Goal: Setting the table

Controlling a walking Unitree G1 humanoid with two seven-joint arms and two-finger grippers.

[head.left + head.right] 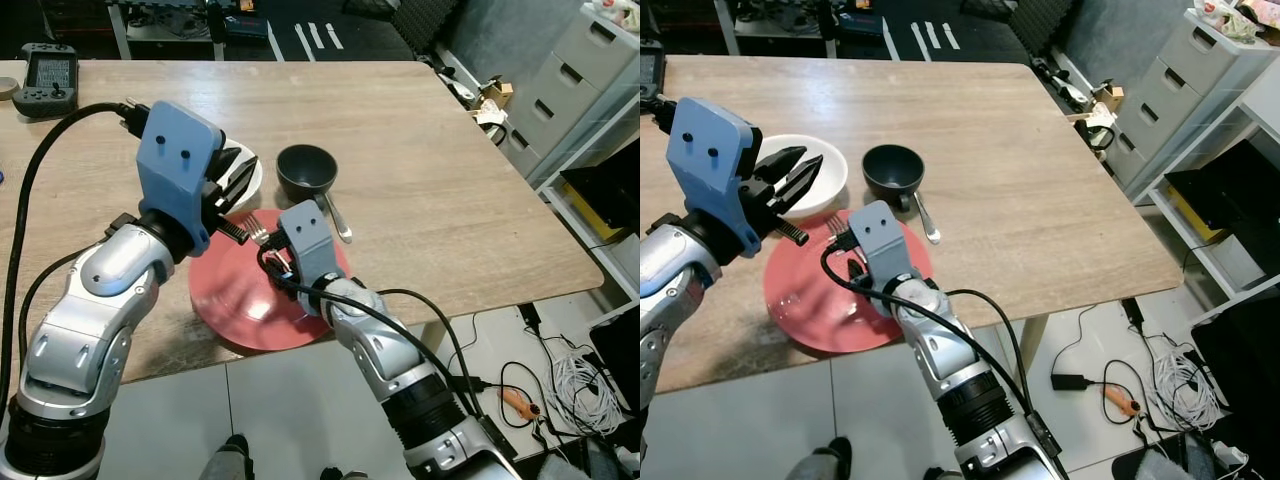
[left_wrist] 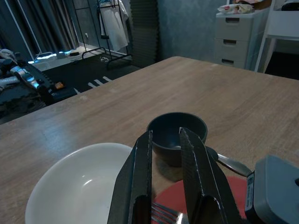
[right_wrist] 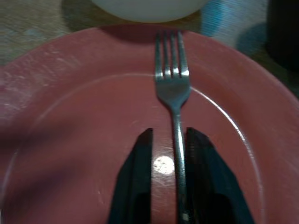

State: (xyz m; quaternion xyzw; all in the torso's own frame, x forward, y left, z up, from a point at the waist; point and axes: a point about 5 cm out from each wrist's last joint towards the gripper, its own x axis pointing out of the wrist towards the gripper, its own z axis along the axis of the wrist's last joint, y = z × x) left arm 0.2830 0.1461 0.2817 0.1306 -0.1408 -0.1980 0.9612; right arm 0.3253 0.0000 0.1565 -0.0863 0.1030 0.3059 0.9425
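Taking the red plate (image 1: 235, 315) as the landmark: off its far left edge sits a white bowl (image 1: 830, 180), and the left gripper (image 1: 790, 180) hovers above that bowl with its fingers slightly apart, holding nothing. Over the plate itself, the right gripper (image 3: 169, 154) has its two fingers open around the handle of a fork (image 3: 173, 79), whose tines point toward the white bowl and reach the plate's far rim. The fork rests on the plate. Beyond the plate's far right edge stands a dark bowl (image 1: 306, 170), with a spoon (image 1: 338, 218) lying beside it on the wooden table (image 1: 440, 180).

The fork looks like thin, stiff metal: light, rigid and smooth, so probably apt to swivel or slip in a loose pinch. A hold on the handle near its middle seems soundest.
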